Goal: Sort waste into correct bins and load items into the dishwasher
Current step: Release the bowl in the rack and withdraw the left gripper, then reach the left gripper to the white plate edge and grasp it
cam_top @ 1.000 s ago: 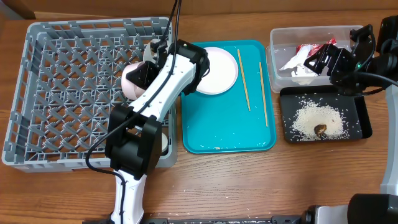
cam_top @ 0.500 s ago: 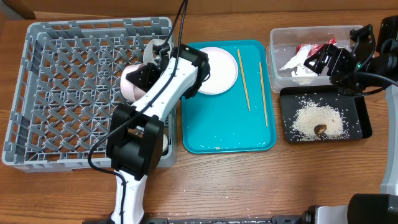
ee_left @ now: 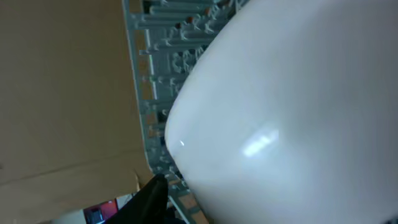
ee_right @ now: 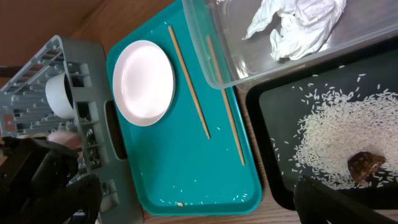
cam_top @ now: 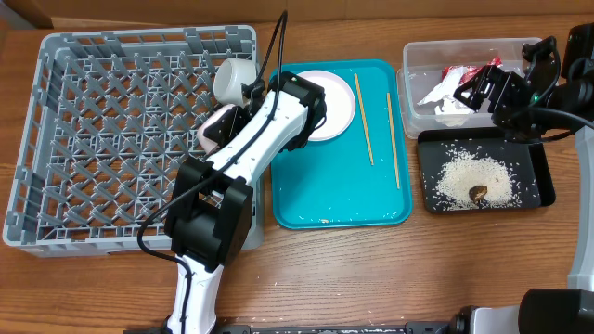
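The grey dishwasher rack (cam_top: 111, 139) fills the left of the table. My left arm (cam_top: 264, 125) reaches over its right wall, its gripper in view. Under it a pale pinkish bowl (cam_top: 212, 132) lies in the rack, and a small white cup (cam_top: 234, 82) lies by the far wall. In the left wrist view a white bowl (ee_left: 292, 112) fills the frame beside one dark finger (ee_left: 152, 199). The plate (cam_top: 329, 104) and two chopsticks (cam_top: 364, 119) lie on the teal tray (cam_top: 339, 190). My right gripper (ee_right: 193, 205) is open and empty over the bins.
The clear tub (cam_top: 413, 88) holds a napkin (cam_top: 444, 93) and a red wrapper (cam_top: 461, 72). In the black tray (cam_top: 538, 186) are rice (cam_top: 473, 178) and a brown lump (cam_top: 479, 194). Rice grains dot the teal tray's near edge (ee_right: 205, 199).
My left arm has swung a little right over the rack's wall, the pinkish bowl has shifted with it, and the white cup now shows more fully. The right arm has not moved.
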{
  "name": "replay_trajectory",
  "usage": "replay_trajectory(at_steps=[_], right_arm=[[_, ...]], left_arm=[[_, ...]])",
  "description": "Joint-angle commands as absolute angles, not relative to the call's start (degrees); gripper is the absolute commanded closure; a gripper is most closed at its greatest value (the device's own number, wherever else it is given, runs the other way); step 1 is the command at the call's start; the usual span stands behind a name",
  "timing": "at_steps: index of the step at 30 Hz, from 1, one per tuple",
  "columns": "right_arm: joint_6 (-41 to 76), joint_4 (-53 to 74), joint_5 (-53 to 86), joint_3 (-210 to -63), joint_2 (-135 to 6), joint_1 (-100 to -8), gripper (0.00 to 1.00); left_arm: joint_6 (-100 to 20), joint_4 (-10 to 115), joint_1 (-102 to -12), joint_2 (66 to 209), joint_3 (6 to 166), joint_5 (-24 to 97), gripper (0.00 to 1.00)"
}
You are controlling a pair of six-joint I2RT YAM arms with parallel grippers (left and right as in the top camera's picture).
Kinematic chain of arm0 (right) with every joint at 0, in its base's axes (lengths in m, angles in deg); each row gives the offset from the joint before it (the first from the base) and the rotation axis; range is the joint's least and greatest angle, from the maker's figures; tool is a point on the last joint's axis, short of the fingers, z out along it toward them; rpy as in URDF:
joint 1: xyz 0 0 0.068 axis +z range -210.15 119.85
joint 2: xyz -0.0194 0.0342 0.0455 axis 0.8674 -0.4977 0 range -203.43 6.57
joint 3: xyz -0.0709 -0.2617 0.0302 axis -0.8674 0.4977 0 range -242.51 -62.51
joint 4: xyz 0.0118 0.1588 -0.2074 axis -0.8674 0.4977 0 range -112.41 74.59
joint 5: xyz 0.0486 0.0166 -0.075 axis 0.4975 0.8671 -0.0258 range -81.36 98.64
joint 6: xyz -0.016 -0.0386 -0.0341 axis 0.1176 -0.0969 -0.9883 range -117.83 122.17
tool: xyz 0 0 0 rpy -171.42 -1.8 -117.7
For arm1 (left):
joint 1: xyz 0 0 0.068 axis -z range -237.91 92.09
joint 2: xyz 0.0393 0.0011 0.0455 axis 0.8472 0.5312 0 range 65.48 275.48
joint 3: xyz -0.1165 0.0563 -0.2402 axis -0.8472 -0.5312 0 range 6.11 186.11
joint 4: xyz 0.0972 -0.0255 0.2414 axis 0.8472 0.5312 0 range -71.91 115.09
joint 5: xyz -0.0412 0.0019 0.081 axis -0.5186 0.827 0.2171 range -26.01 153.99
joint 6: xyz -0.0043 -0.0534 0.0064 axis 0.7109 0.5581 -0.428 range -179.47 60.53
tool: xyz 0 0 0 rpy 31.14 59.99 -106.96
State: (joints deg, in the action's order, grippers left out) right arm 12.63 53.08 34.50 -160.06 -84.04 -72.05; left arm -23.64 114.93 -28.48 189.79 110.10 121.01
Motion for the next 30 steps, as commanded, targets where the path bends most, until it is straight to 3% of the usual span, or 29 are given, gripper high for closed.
replay_trajectory(at_steps=[1,14,25,30], right_arm=[[12.17,52.70,34.15,-159.95,-83.98,-71.79,0.00],[12.15,52.73,34.13,-159.95,-83.98,-71.79,0.00],[12.17,52.73,34.15,-159.95,-83.98,-71.79,0.00],[12.17,52.73,34.15,-159.95,-83.98,-71.79,0.00]], left_arm=[[-25.28,114.93,-28.33,189.95,111.36,114.30,0.62],[-39.09,113.99,-27.48,189.95,122.66,89.80,0.44],[-47.90,110.01,-27.48,189.95,138.16,69.36,0.39],[-45.67,98.10,-27.50,189.97,141.24,52.07,0.21]])
